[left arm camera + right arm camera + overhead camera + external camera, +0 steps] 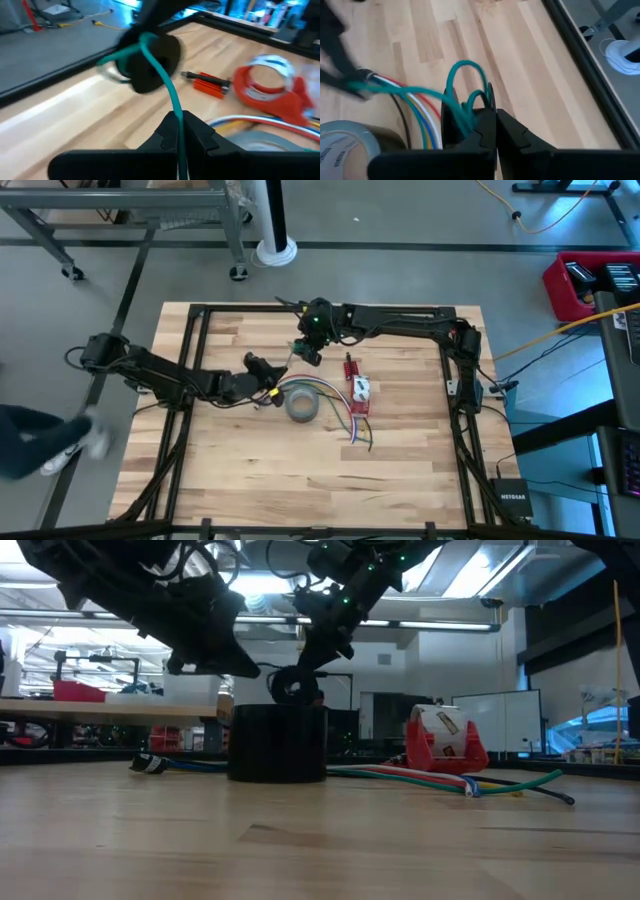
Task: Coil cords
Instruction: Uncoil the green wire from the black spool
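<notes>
L pincer point(268, 374) pinching green cord point(167, 85), frame center-left of high view. R pincer point(305, 350) upper center, clamped on cord's looped end point(465, 82). Cord strung taut btwn both, above table point(400, 470). Grey tape roll point(303, 404) just below.

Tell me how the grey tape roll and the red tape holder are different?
The grey tape roll is a plain grey ring lying flat by the left end effector; the red tape holder is red plastic carrying a smaller white roll. In the low view the roll sits squat and nearer, the holder farther back. Both rest on the wooden table beside loose wires.
</notes>
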